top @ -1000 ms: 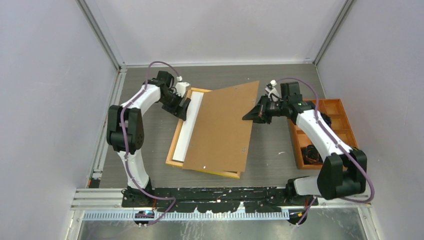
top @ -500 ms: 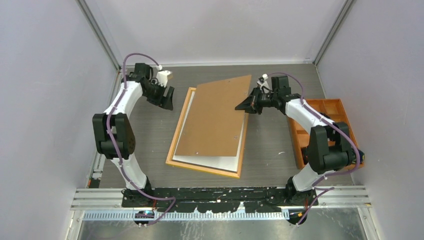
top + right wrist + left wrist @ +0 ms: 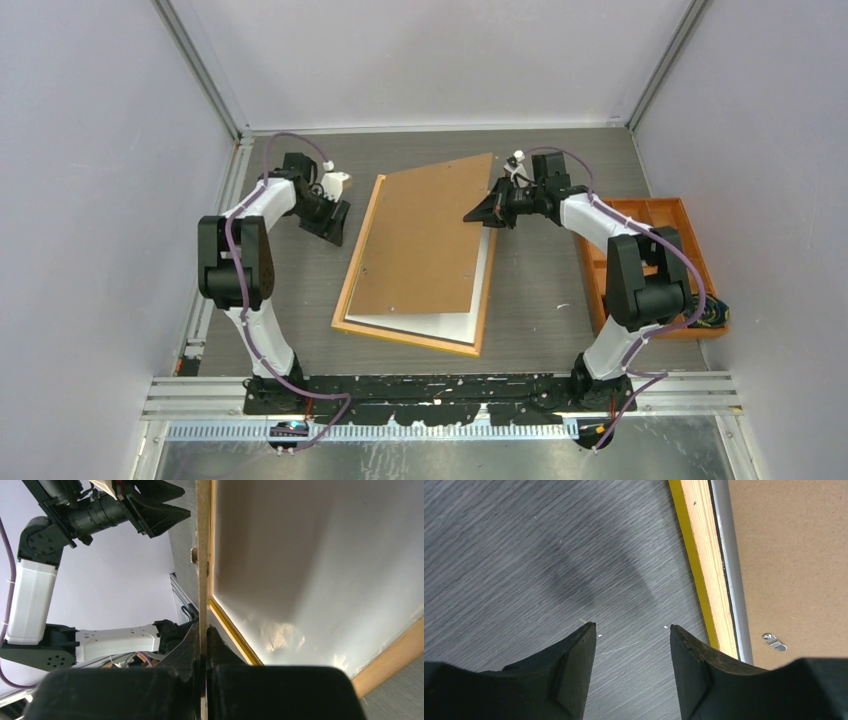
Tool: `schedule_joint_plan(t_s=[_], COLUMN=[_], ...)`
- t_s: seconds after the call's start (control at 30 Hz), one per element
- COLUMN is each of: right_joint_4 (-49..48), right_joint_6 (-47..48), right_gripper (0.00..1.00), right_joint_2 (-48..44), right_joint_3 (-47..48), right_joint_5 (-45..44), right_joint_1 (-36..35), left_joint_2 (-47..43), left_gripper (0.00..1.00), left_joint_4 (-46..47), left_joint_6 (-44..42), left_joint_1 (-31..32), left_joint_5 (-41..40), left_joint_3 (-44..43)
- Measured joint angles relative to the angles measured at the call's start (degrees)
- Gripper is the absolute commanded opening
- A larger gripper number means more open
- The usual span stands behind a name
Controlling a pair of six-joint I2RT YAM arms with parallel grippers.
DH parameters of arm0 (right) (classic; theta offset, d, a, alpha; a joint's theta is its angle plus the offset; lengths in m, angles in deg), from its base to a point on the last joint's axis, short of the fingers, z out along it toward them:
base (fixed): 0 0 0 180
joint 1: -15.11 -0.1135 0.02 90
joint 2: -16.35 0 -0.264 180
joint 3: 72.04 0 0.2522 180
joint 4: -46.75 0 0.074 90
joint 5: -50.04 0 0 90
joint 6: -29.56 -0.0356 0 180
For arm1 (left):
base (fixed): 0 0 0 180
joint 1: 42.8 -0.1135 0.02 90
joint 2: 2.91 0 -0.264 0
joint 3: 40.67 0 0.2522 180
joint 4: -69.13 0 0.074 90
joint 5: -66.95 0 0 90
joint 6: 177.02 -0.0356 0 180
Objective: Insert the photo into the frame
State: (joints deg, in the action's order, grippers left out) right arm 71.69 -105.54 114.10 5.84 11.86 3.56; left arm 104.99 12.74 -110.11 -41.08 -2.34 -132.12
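Two claws flank the frame

Photo (image 3: 440, 325) lies white side up inside the frame (image 3: 709, 580), which rests face down on the table (image 3: 540, 300). Brown backing board (image 3: 425, 240) covers most of it, raised at its right edge, where the right claw (image 3: 478, 213) pinches it tight. Left claw (image 3: 631, 630) hangs over table just left of the frame, fingers parted, empty.
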Motion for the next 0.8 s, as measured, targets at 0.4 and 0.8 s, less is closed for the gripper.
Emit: schedule_joint_plan(t_s=[0.4, 0.8], right_joint_4=[0.2, -5.0], right_joint_6=[2.0, -0.1], right_gripper=[0.01, 0.01], right_joint_2=[2.1, 1.2], right_joint_3=[1.7, -3.4], right_joint_5=[0.2, 0.2], right_joint_1=[-1.1, -1.2], left_joint_2=[0.0, 0.0], left_gripper=[0.53, 0.51], left_joint_4=[3.0, 4.1], left_joint_6=[-0.7, -1.6], left_joint_1=[1.7, 4.8], left_joint_5=[-1.8, -3.5], left_joint_3=[3.0, 5.0])
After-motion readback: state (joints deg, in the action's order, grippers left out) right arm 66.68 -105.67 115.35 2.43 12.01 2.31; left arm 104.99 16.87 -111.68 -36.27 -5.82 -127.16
